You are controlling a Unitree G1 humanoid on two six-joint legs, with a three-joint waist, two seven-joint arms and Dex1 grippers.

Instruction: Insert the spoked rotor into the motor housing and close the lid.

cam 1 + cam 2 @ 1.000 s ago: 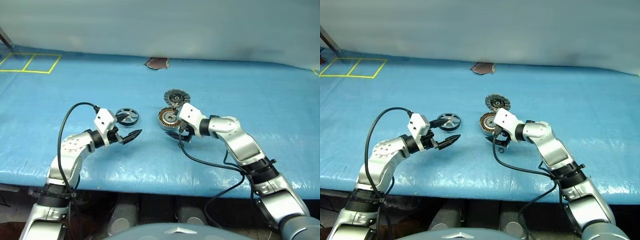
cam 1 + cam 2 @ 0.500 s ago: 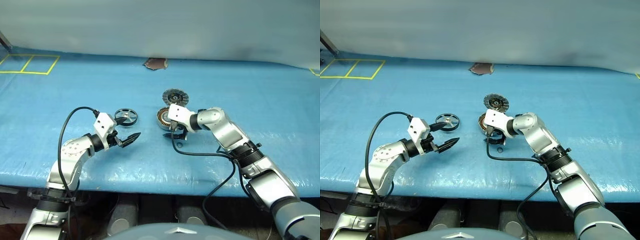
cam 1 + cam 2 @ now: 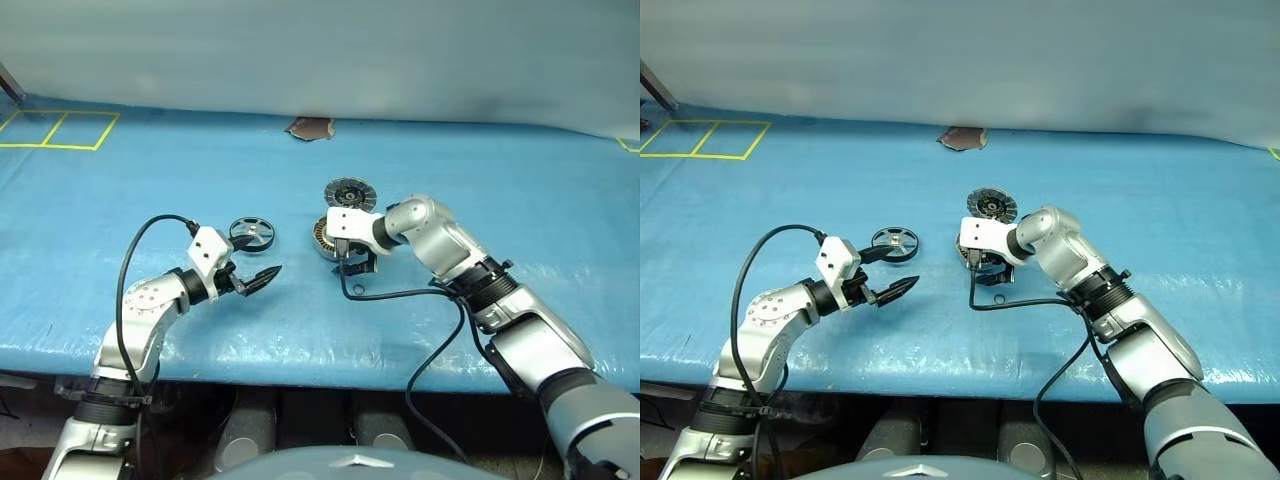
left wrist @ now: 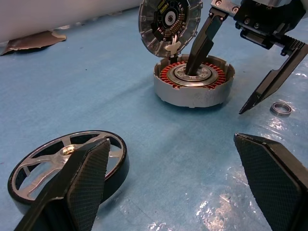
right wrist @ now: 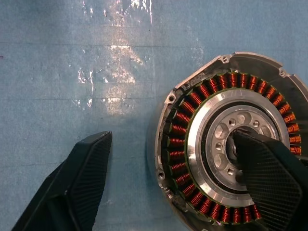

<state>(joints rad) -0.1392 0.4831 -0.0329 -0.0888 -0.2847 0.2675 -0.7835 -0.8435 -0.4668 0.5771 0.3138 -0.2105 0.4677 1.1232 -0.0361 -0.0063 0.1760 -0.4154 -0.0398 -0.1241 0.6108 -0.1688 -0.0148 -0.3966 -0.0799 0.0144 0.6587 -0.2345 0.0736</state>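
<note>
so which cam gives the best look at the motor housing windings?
The right wrist view: it looks straight down into the motor housing, with the copper ring and central hub plain. The left wrist view shows it side-on, wall and windings visible, the lid leaning behind it. In the eye views it is small and partly hidden behind the right gripper.

The right gripper (image 3: 354, 262) hides much of the round silver motor housing (image 3: 322, 238) with copper windings; beside the housing, the tiny ring (image 3: 999, 298) is a small metal bearing.
</note>
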